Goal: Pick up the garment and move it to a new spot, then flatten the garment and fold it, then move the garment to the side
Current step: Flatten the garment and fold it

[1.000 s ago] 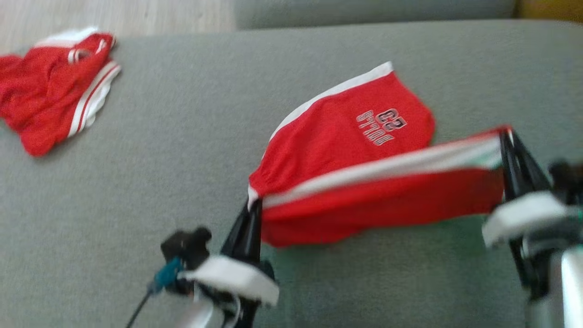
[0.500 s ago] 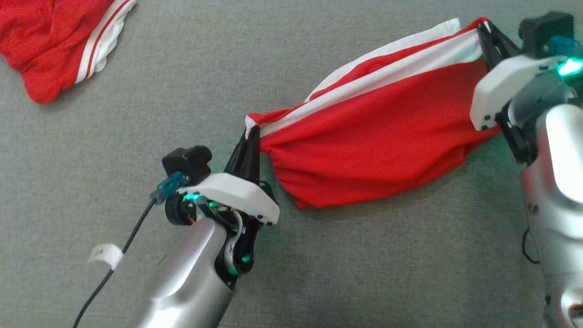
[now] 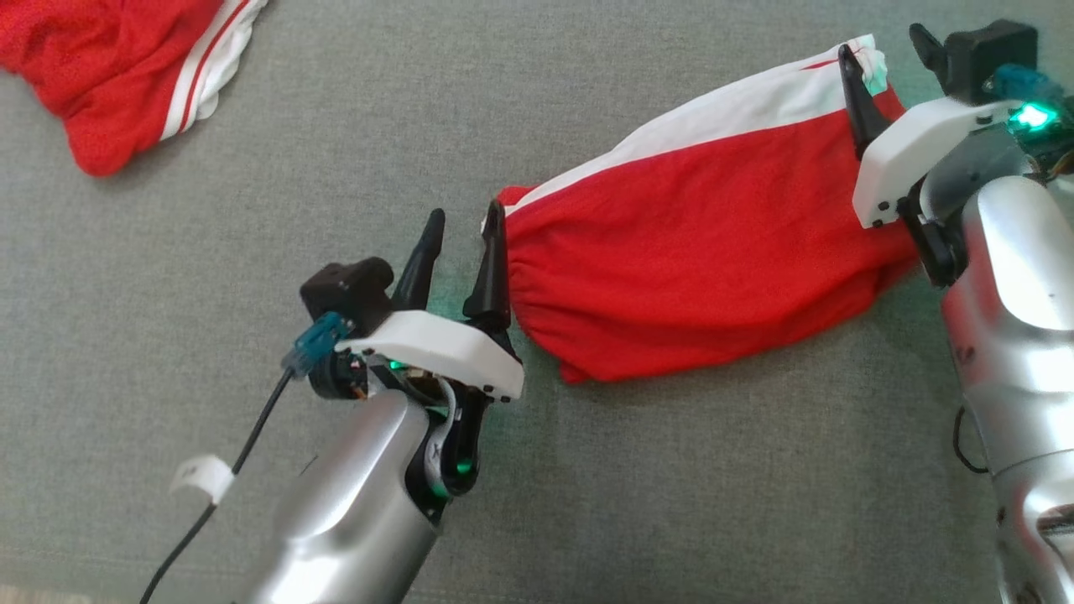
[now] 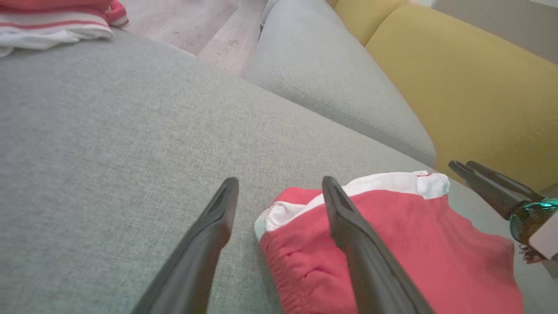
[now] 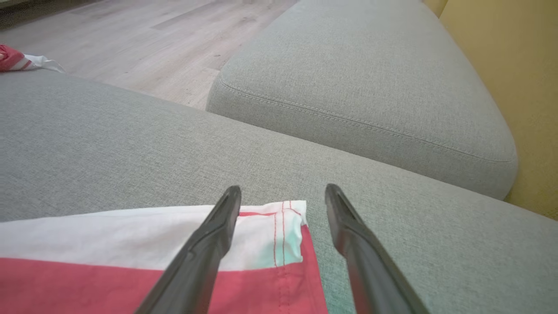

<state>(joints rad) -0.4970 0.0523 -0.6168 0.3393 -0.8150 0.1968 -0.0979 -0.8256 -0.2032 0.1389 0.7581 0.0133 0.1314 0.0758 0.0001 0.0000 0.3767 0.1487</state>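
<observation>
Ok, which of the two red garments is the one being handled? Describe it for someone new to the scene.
On the wide grey cushion, look right of centre. The red garment there lies spread out between the open left gripper and the open right gripper. Unlike the crumpled red heap at the far left, it shows one broad white band along its far edge.

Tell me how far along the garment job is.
Done: the red garment lies doubled over on the grey cushion, apparently folded. In hand: nothing; the left gripper and right gripper hold their fingers open at its ends. Left: moving it to the side.
</observation>
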